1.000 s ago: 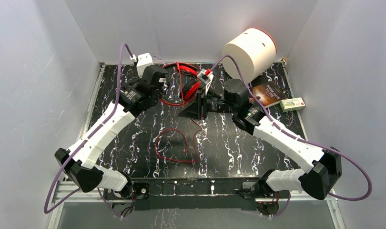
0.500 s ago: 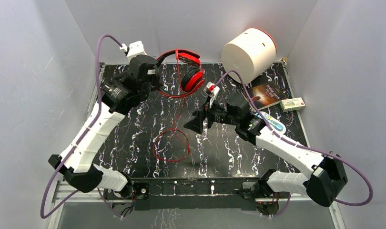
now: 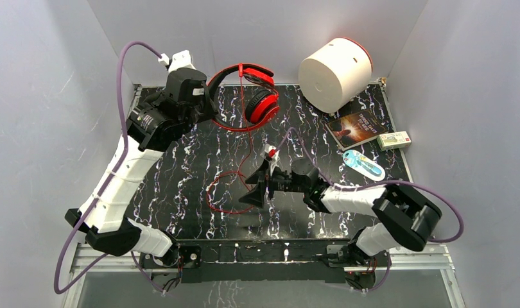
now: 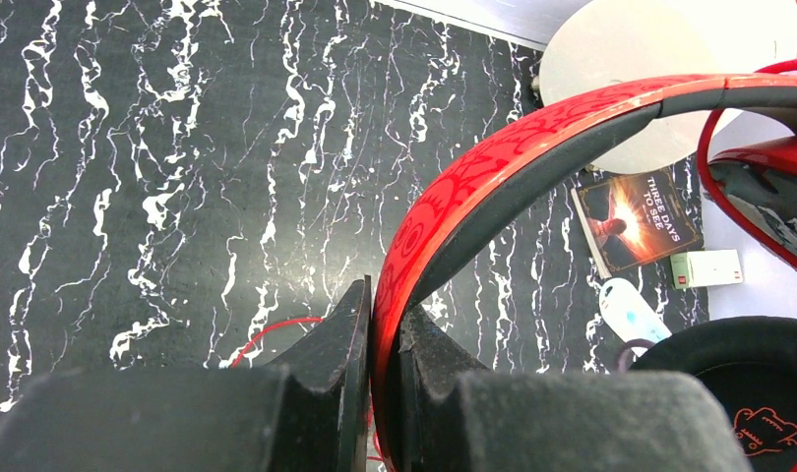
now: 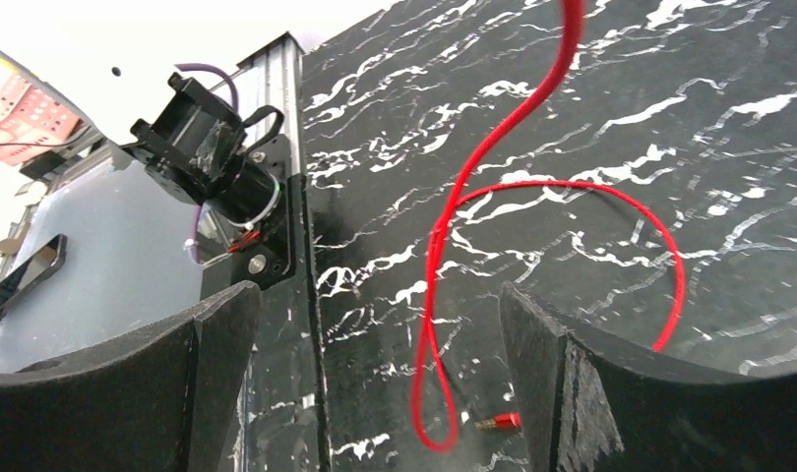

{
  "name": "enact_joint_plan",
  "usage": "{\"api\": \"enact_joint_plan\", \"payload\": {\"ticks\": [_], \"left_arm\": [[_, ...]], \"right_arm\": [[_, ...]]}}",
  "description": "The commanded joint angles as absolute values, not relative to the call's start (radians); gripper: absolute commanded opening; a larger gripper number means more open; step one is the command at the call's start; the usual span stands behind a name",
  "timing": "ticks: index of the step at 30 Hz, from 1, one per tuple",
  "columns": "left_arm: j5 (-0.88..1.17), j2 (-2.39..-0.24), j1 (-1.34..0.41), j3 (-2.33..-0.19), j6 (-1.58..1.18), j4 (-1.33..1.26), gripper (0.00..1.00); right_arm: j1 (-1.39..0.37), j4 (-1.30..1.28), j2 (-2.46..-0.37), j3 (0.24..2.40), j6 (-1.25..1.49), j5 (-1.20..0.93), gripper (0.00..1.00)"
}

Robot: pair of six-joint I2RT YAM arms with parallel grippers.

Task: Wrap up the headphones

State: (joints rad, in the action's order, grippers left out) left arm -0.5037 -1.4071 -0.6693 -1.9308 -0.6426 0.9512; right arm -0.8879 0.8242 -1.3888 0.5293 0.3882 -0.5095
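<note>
2 grippers share this job, and they are well apart. The left gripper [image 4: 383, 307] is clamped on the red band of the headphones [image 3: 252, 93]. It holds them in the air above the far left part of the table [image 3: 180, 154], with the earcups hanging to its right. From them the thin red cable [image 5: 437, 236] drops almost straight down and ends in a loose loop on the table toward the near middle.

The right gripper [image 5: 375, 324] sits low, just right of that loop and facing it, its jaws spread wide with nothing between them. In the right wrist view the hanging run of cable comes down ahead of the opening, framed by the 2 fingers. The small metal plug [image 5: 500, 422] lies on the table close to 1 of them.

So the cable's long axis runs up and away from the right jaws, and the right arm is by far the nearer to the slack. I judge that the coming move calls for the right jaws to advance and close on the cable near the plug end while the left grips the band firmly.
</note>
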Motion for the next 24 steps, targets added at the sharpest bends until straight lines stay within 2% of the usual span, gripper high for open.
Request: {"api": "enact_joint_plan", "payload": {"ticks": [1, 6, 15, 17, 18, 20, 21, 24], "left_arm": [[-0.484, -1.381, -0.666, -1.951, -0.678, 0.892, 0.00], [-0.476, -1.367, -0.666, -1.961, -0.680, 0.893, 0.00], [-0.452, -1.341, -0.666, -1.965, -0.683, 0.892, 0.00], [-0.439, -1.325, -0.666, -1.959, -0.679, 0.887, 0.00], [-0.429, -1.316, -0.666, -1.956, -0.675, 0.877, 0.00], [-0.406, -1.296, -0.665, -1.950, -0.656, 0.860, 0.00], [-0.394, -1.283, -0.666, -1.946, -0.642, 0.848, 0.00], [-0.333, -1.234, -0.666, -1.908, -0.593, 0.788, 0.00]], "right_arm": [[-0.915, 1.021, -1.459, 0.516, 0.416, -0.453, 0.96], [-0.916, 1.086, -1.531, 0.499, 0.428, -0.422, 0.91], [-0.930, 1.299, -1.668, 0.485, 0.493, -0.460, 0.72], [-0.930, 1.278, -1.662, 0.489, 0.492, -0.443, 0.61], [-0.920, 1.252, -1.651, 0.492, 0.493, -0.436, 0.49], [-0.885, 1.172, -1.612, 0.484, 0.507, -0.419, 0.09], [-0.869, 1.135, -1.586, 0.475, 0.517, -0.405, 0.00], [-0.770, 1.093, -1.505, 0.398, 0.523, -0.431, 0.00]]}}
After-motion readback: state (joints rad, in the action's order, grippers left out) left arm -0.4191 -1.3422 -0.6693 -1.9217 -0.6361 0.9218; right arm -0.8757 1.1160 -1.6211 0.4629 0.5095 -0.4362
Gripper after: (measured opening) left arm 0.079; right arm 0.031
